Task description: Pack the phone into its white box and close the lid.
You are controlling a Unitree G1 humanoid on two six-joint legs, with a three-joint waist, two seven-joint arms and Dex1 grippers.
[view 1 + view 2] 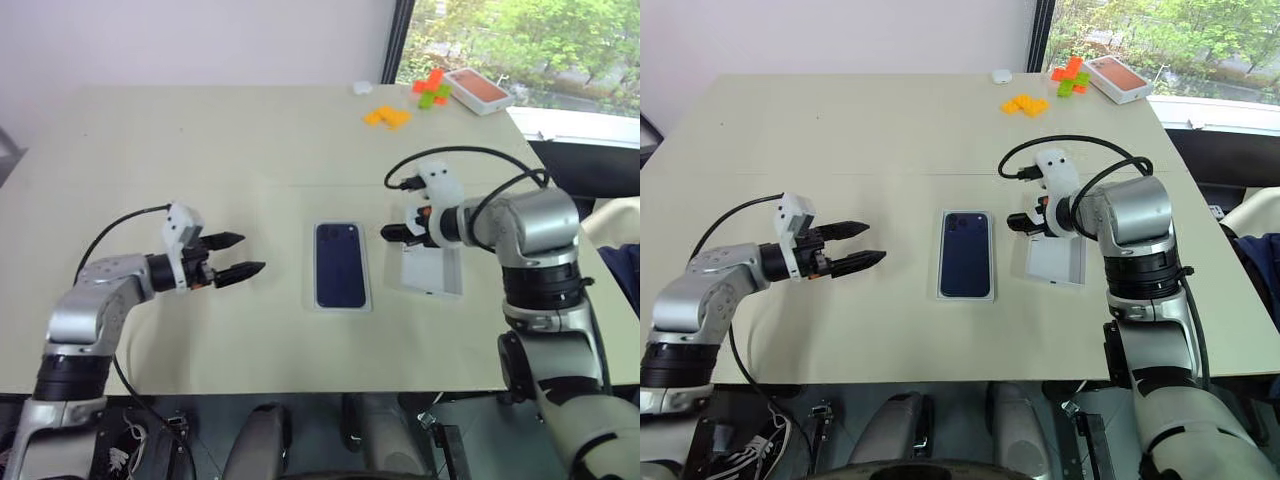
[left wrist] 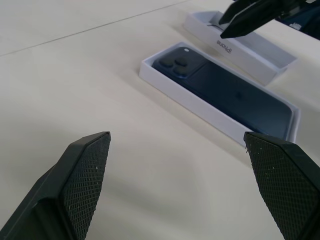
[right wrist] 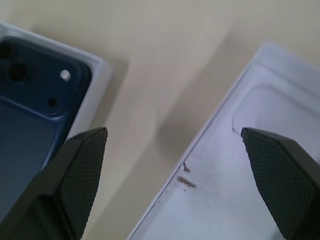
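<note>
Item: the phone. Dark navy, camera bump toward the far end, lying back-up inside the white box at the middle of the table. It looks seated flat; the tray rim shows around it.

Item: the lid. White, shallow, resting open side up on the table just to the right of the box, apart from it. A brand word is printed on its side wall, readable in the left wrist view. Not yet on the box.

Item: left gripper. Fingers spread wide, holding nothing, hovering above bare table well to the left of the box and pointing toward it.

Item: right gripper. Fingers spread wide, empty, over the far-left edge of the lid, between lid and box.

Item: far corner clutter. An orange-topped box, orange and green blocks, yellow pieces, a small white object. Well clear of the work.

Risks, as judged from this layout:
- The lid faces up, so it must be flipped; a thin-wall pinch could let it slip or twist.
- A lid lowered askew may catch on the tray rim and jam.
- Pressing down on an unsteadied box may make it skate across the smooth table.
- The right arm's cable hangs near the lid and could snag it.
</note>
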